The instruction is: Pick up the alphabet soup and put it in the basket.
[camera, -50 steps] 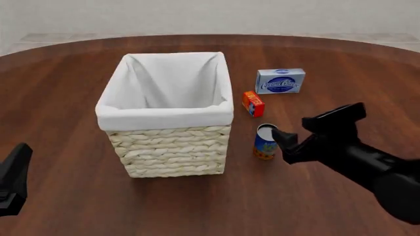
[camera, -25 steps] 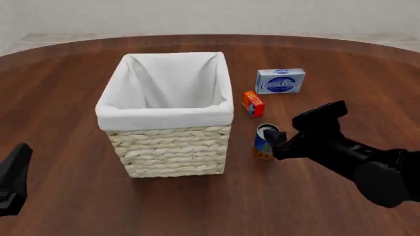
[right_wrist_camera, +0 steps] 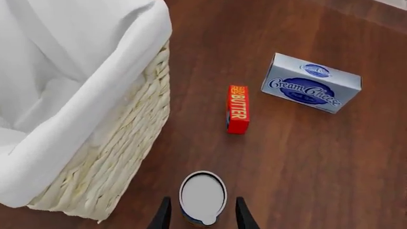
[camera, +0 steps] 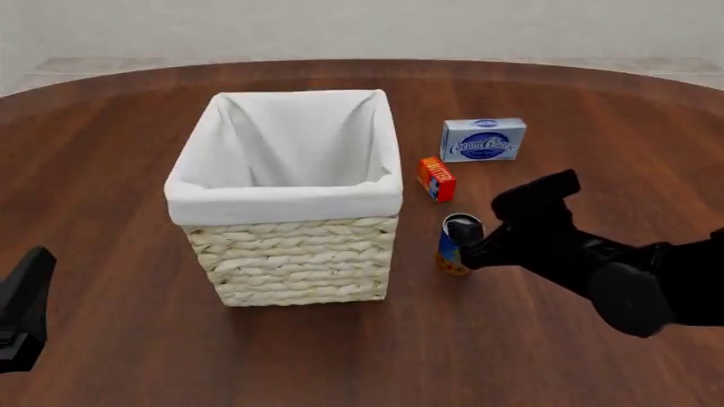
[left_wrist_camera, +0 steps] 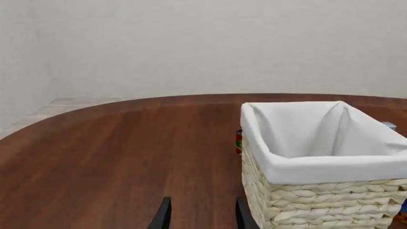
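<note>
- Soup can: small upright blue-labelled cylindrical can of alphabet soup (camera: 455, 245) with an orange-red lower band and silvery-white top stands on the dark brown wooden table (camera: 114, 153), just right of the near right corner of the basket.
- Large square cream-white woven wicker basket (camera: 292, 254) with white cloth lining sits left of centre; nothing visible inside it.
- Right gripper (right_wrist_camera: 202, 215): 2 dark fingers (right_wrist_camera: 163, 215) spread apart, one on each side of the can. Wrist view shows narrow gaps between fingers and can; not gripping, though contact cannot be ruled out.
- In the front view the black right arm (camera: 611, 271) comes in from the right and covers the can's right side.
- Small orange-red butter box (camera: 436, 178) lies just beyond the can, apart from it.
- Flat blue-and-white cream cheese box (camera: 483, 139) lies farther back and to the right, apart from the butter box.
- Left gripper (left_wrist_camera: 199, 217): fingers parted with bare table between them, holding nothing; it sits at the near left, well apart from the can, with the basket's left wall beside it.
</note>
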`<state>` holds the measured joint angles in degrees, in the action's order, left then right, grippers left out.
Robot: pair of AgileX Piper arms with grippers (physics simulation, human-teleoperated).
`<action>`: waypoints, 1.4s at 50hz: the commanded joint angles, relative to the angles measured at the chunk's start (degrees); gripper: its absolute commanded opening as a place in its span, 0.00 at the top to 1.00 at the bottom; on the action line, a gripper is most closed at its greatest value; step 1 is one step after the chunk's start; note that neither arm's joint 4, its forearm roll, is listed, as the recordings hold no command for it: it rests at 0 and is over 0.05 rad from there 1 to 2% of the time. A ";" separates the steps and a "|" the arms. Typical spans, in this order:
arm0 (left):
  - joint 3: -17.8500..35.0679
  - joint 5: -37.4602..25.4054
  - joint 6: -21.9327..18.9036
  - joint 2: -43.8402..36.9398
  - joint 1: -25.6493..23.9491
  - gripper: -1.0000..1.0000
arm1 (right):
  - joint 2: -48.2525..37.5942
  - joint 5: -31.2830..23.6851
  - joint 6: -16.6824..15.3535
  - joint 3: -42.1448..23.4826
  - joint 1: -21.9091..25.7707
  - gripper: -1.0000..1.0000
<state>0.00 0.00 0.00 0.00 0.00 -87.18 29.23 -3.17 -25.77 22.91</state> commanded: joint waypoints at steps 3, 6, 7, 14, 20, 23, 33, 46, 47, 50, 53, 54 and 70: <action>0.00 0.00 0.00 0.00 0.00 0.00 | -2.55 -0.17 -0.59 -1.64 -0.55 0.00; 0.00 0.00 0.00 0.00 0.00 0.00 | -3.01 -0.49 -0.49 -2.15 -0.42 0.00; 0.00 0.00 0.00 0.00 0.00 0.00 | -3.22 -0.55 -0.50 -2.34 -0.41 0.00; 0.00 0.00 0.00 0.00 0.00 0.00 | -4.32 -1.18 -0.61 -3.27 -0.82 0.00; 0.00 0.00 0.00 0.00 0.00 0.00 | -5.15 -2.49 0.56 -4.12 -0.17 0.00; 0.00 0.00 0.00 0.00 0.00 0.00 | -5.43 -2.82 0.78 -4.00 0.39 0.00; 0.00 0.00 0.00 0.00 0.00 0.00 | -5.74 -3.18 1.77 -3.57 0.92 0.00; 0.00 0.00 0.00 0.00 0.00 0.00 | -6.97 -4.16 1.42 -4.77 0.28 0.00; 0.00 0.00 0.00 0.00 0.00 0.00 | -6.97 -4.22 1.44 -4.77 0.24 0.00; 0.00 0.00 0.00 0.00 0.00 0.00 | -7.06 -4.41 1.21 -4.67 0.10 0.00; 0.00 0.00 0.00 0.00 0.00 0.00 | -7.25 -4.72 1.36 -4.76 0.05 0.00; 0.00 0.00 0.00 0.00 0.00 0.00 | -7.33 -4.82 1.35 -4.82 0.01 0.00; 0.00 0.00 0.00 0.00 0.00 0.00 | -8.44 -6.02 2.41 -5.15 -0.40 0.00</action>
<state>0.00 0.00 0.00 0.00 0.00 -95.03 23.82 -1.41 -30.81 22.70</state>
